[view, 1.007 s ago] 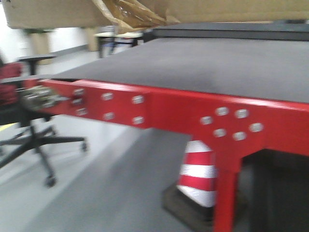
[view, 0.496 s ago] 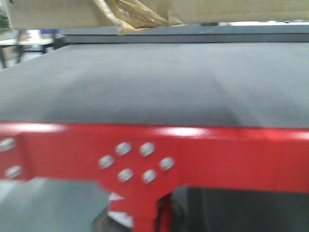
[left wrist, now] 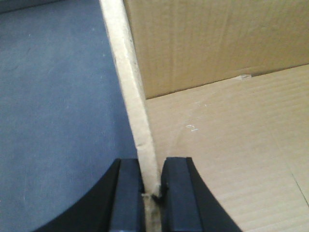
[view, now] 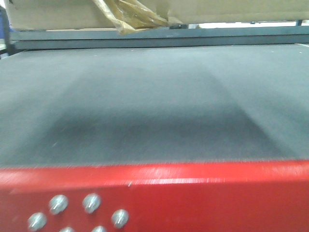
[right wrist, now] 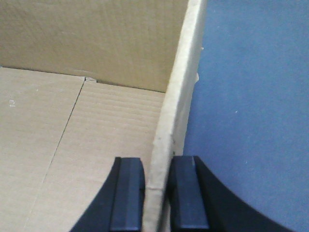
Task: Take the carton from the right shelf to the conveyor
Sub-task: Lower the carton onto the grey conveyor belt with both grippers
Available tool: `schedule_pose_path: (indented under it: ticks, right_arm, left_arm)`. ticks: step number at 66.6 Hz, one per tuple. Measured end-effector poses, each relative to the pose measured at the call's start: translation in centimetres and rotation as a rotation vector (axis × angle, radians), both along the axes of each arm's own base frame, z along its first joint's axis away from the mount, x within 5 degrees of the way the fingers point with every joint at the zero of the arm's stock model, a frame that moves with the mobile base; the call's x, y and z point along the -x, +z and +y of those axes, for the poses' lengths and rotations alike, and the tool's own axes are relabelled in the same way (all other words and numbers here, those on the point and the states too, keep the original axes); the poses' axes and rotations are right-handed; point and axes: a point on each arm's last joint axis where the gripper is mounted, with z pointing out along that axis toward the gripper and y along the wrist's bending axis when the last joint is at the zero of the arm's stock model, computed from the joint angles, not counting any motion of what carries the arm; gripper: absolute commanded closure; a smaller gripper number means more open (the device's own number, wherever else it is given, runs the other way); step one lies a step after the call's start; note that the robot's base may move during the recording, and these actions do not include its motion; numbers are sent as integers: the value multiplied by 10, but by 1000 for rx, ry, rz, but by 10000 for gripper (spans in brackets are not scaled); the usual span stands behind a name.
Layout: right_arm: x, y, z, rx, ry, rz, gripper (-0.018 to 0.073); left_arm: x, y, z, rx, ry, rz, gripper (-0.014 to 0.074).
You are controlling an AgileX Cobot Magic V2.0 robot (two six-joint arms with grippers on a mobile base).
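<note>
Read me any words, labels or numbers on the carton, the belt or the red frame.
None can be read.
The carton is plain brown cardboard, with no print in either wrist view.
The belt is bare, and its red edge carries only bolts.
The tape shows no lettering, though the front view is blurred.

A dark grey horizontal bar (view: 193,37) crosses the far background, with a bright white strip of light (view: 241,23) just above it. At the left edge sits a blue sliver (view: 2,29), too blurred to identify.
</note>
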Motion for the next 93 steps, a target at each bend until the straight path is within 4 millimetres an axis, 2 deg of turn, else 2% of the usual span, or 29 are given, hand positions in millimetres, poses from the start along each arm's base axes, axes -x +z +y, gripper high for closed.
schedule_pose_path:
  ticks: [93]
  right_arm:
    - [0,0,0,-6,0,-2,628]
  left_arm:
    - [0,1,1,-12,9,-8,612]
